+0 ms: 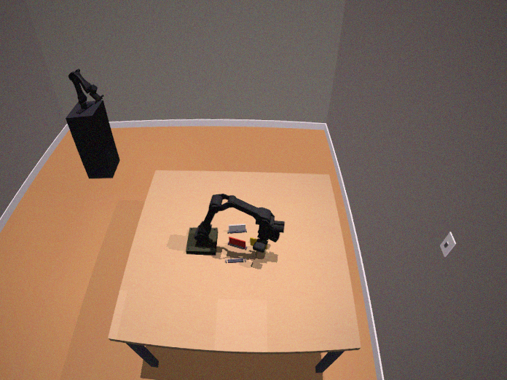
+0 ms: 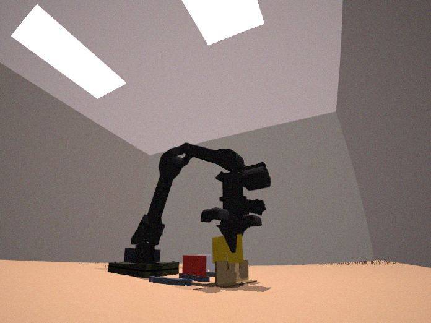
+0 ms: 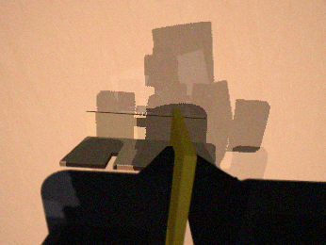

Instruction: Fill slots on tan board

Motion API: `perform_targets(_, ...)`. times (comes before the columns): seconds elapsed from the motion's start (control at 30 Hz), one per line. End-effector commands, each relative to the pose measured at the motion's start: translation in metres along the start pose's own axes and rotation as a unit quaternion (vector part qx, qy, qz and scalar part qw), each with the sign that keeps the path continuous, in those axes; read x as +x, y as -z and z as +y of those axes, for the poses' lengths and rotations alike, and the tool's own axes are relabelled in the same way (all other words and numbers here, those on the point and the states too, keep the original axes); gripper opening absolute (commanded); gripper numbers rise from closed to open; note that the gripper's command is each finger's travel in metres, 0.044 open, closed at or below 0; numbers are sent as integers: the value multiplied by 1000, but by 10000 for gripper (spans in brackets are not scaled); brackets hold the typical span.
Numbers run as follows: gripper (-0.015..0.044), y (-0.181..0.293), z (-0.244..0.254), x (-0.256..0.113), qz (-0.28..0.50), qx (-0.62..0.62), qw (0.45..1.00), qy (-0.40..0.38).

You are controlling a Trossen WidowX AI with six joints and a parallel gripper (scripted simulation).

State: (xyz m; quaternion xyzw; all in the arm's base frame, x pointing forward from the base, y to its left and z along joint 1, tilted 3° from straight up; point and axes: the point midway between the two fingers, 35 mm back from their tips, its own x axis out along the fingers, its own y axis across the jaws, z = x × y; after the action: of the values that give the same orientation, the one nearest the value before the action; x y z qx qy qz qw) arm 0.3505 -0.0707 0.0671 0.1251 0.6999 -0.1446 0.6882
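Gripper [image 1: 259,246] [image 2: 233,250] [image 3: 175,153], nearly shut, pinches one flat yellow board [image 2: 219,249] [image 3: 183,188]; one rectangular red board [image 1: 237,242] [image 2: 194,265] stands inward from the table's [image 1: 241,322] edges.

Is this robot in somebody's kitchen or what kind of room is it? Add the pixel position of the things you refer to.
Probably a robot practice room: a black jointed robot arm [image 1: 245,206] [image 2: 198,153] stands on a pale wooden table [image 1: 183,302], another is on a tall black pedestal [image 1: 93,143], and the grey walls look bare.

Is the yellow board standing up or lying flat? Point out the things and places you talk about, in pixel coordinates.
Standing up: the tool [image 2: 233,250] grips the yellow board [image 2: 220,247] [image 3: 183,193] with its broad face upright.
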Motion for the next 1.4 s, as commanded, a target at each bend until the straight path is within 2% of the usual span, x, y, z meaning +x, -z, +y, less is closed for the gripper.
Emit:
perform_targets(0.0,0,1,0,4,3,1,1000,-1)
perform_targets(1.37,0,2,0,20,3,1,1000,-1)
